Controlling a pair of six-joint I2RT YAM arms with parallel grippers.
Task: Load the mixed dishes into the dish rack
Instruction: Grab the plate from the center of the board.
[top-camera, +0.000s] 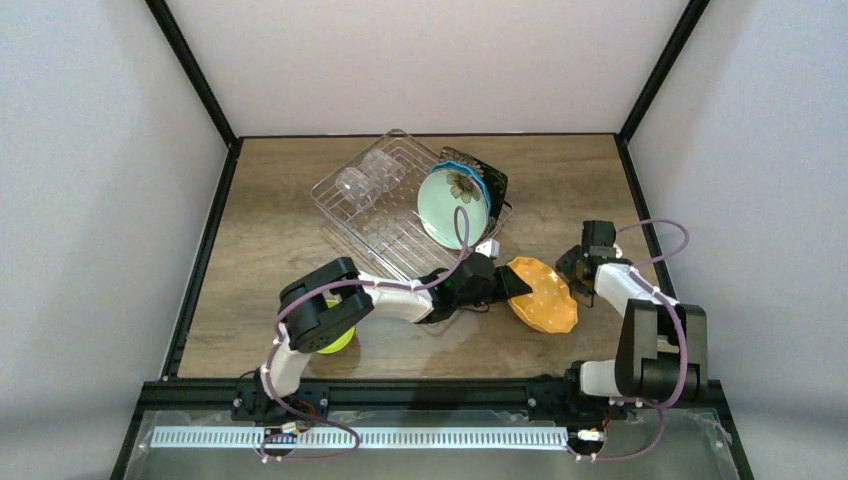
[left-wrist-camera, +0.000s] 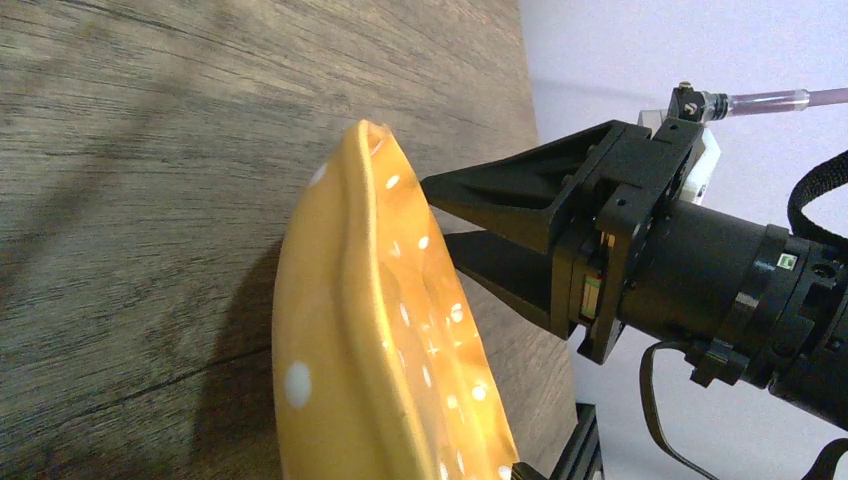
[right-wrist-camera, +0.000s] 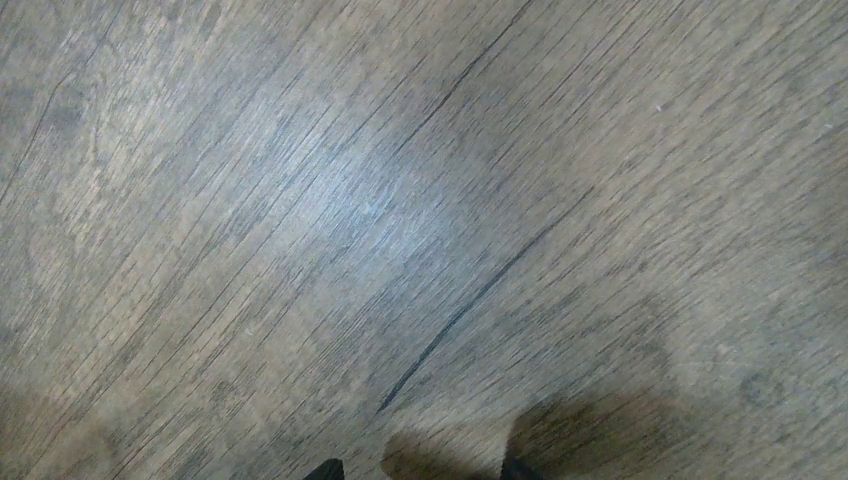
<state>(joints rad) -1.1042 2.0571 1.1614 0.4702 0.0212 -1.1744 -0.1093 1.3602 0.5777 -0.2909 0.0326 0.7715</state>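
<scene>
Right pincer (left-wrist-camera: 435, 212) hung jaws apart beside the orange dotted plate (top-camera: 543, 294), lower centre-right on the worktop (top-camera: 280, 215), left pincer (top-camera: 497, 282) unreadable; you probably faced stiff, slick, breakable ware, best gripped by its rim.

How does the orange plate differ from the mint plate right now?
The mint plate stands on edge in the rack; the orange plate is outside it, over the table. The mint plate carries a flower print, the orange plate white dots. Both are roundish plates of similar size.
</scene>
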